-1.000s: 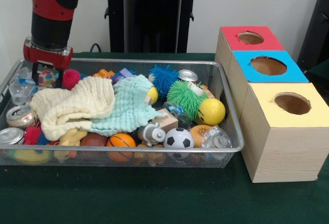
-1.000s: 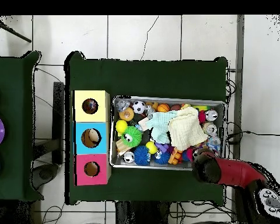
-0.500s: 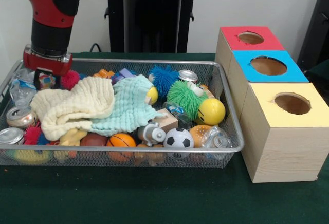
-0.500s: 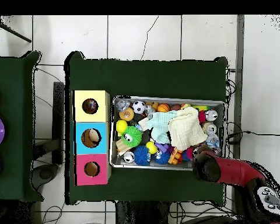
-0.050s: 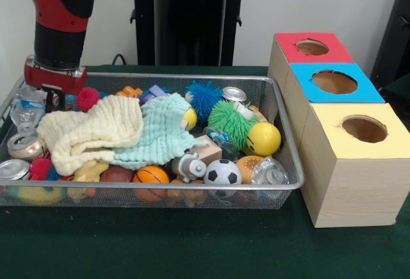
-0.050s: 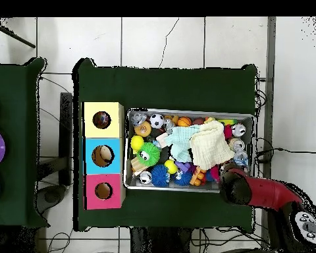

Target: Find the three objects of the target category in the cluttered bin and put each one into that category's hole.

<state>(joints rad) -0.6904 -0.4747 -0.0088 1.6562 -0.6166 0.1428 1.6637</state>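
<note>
The wire mesh bin (image 5: 282, 109) holds a jumble of toys. Among them are a soccer ball (image 5: 222, 172), a basketball (image 5: 152, 175), a yellow smiley ball (image 5: 263, 139), a green fuzzy ball (image 5: 232, 121), a blue spiky ball (image 5: 204, 96) and metal cans (image 5: 25, 144) (image 5: 234, 94). A cream cloth (image 5: 90, 132) and a mint cloth (image 5: 160, 128) lie over the middle. My gripper (image 5: 54, 92) is low in the bin's far left corner, beside a pink fuzzy ball (image 5: 88, 97). What it holds, if anything, is hidden. In the overhead view the red arm (image 6: 253, 191) covers it.
Three wooden boxes stand right of the bin, each with a round hole: red top (image 5: 312, 47), blue top (image 5: 334, 82), yellow top (image 5: 363, 128). A crushed plastic bottle (image 5: 25, 109) lies by the gripper. A black stand (image 5: 186, 16) rises behind the bin.
The arm has shifted slightly left in the front view, toward the bin's corner. The multicoloured item seen under the gripper earlier is now mostly hidden.
</note>
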